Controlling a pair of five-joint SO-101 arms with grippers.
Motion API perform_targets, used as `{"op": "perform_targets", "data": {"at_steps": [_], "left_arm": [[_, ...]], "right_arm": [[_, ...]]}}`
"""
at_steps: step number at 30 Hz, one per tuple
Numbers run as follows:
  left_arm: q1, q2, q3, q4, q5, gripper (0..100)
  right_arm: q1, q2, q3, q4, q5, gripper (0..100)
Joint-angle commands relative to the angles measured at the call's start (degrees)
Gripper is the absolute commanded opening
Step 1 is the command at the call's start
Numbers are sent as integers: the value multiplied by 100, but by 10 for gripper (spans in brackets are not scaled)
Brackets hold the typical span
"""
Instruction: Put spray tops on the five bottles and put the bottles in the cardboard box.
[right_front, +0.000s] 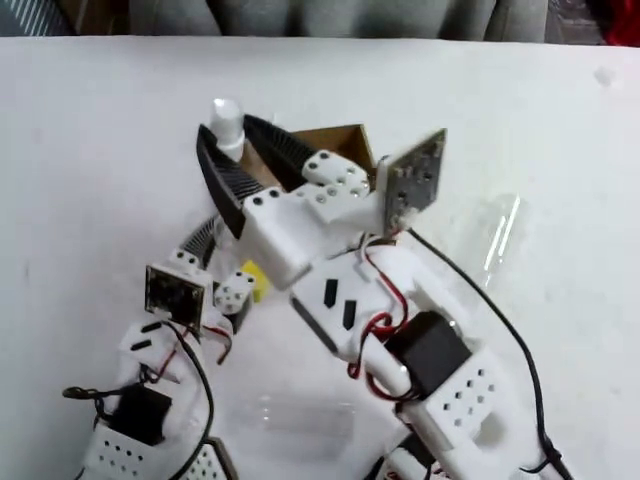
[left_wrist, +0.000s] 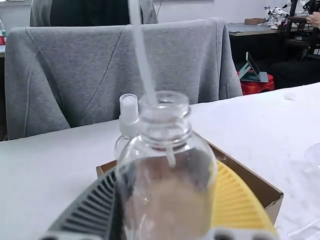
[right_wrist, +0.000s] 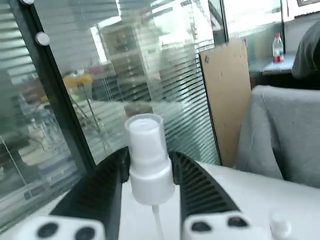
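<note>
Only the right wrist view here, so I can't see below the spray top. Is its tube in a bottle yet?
Observer: Yes, the spray top has its tube down through the open neck of a clear bottle.
Operator: What holds that bottle?
Observer: The left gripper, shut on it between a grey and a yellow finger.
Operator: Anything boxed?
Observer: One capped bottle stands in the cardboard box behind.

We see a flat white table top (right_front: 90, 130), and at its far edge a grey fabric garment (left_wrist: 100, 65) draped over a chair back. A round red container (left_wrist: 257, 82) sits beyond. Slatted window blinds (right_wrist: 170, 70) hang behind a black frame post (right_wrist: 50, 85), beside a tall brown board (right_wrist: 227, 95).
</note>
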Motion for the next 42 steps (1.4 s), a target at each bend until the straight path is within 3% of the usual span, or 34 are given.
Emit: {"op": "perform_targets", "data": {"at_steps": [1,8,14,18,23,30,42], "left_arm": [[22,-145,-62,-202,0,20],[22,-145,-62,-202,0,20],[22,-145,-53,-193,0,20],[22,-145,-53,-193,0,20],[22,-145,-53,-202,0,20],[22,-145,-53,-193,0,20],[13,-145,149,-237,-26,20]], "right_arm": [[66,-48,237,-92,-9,15],[66,-48,809,-40,0,15],[40,-48,809,752,18,15],[40,4,835,954,501,18],[40,4,835,1024,519,25],[-215,-57,774,1429,571,243],[40,-462,-730,2826,571,253]]}}
